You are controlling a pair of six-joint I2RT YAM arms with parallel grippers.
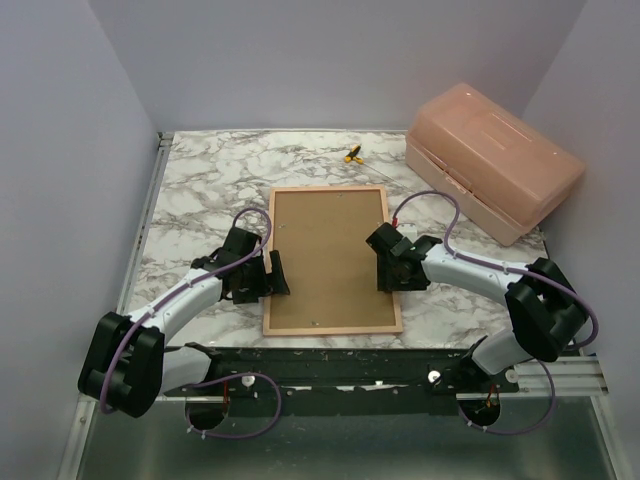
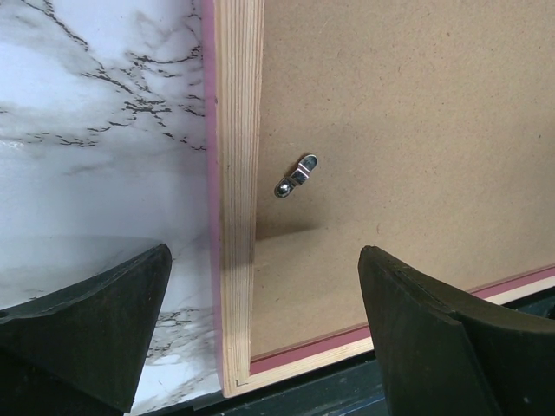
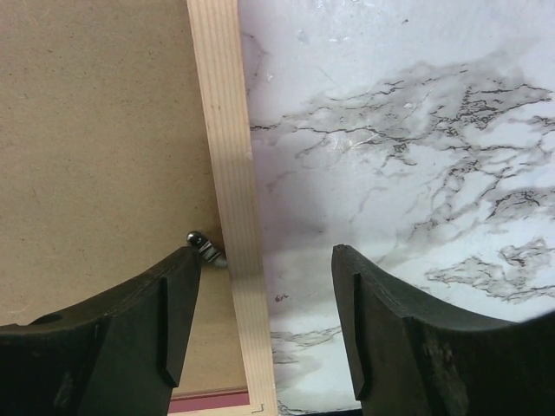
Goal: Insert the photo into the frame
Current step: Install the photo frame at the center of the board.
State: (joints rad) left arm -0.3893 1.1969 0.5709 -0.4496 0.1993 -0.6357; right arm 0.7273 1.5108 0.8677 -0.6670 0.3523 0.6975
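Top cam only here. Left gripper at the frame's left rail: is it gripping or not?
Observer: Not gripping. On the left wrist view the left gripper is open astride the frame rail, one finger over the marble table, one over the backing board.
Operator: Any clips there?
Observer: One small metal clip just inside that rail, lying on the board.
Operator: Right side?
Observer: The right gripper is open too, astride the right rail. A second clip peeks out beside its board-side finger.
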